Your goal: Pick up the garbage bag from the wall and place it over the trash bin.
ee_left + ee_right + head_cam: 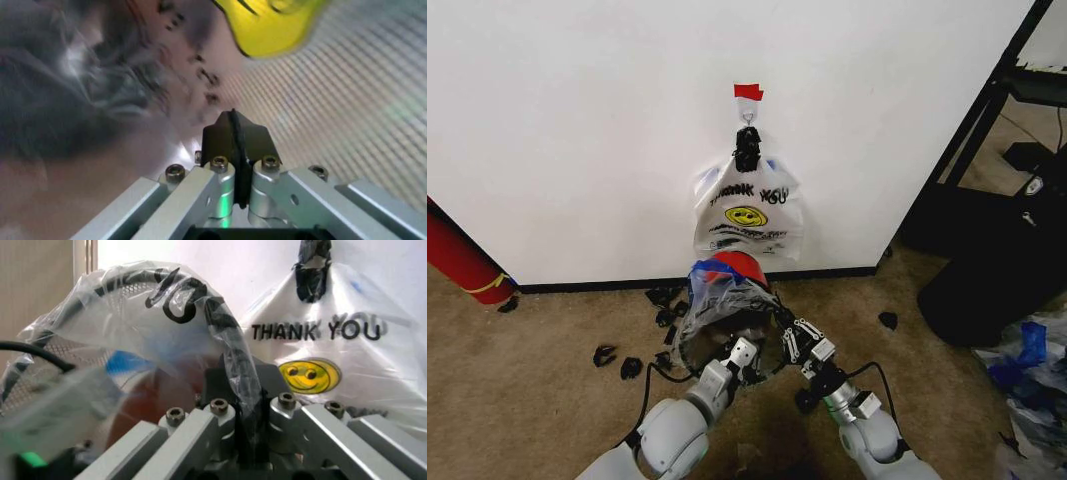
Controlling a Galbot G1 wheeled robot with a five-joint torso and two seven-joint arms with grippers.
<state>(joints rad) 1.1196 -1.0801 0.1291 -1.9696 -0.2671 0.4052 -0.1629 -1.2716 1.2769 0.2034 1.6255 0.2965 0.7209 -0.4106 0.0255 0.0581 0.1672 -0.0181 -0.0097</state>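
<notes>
Bag (717, 300): I see it draped over the bin (745, 268), under the wall (577, 120).
Left gripper (745, 352): pinched closed, at the bin.
Right gripper (239, 390): clamped on bag film.

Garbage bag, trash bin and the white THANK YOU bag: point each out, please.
garbage bag (133, 305), right wrist view, on its crinkled clear plastic.
trash bin (749, 266), head view, on its black rim.
white THANK YOU bag (747, 215), head view, on its yellow smiley print.

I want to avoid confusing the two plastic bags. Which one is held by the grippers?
The thin see-through garbage bag with blue patches, stretched over the round black trash bin. The opaque white smiley bag hangs apart on the wall hook.
</notes>
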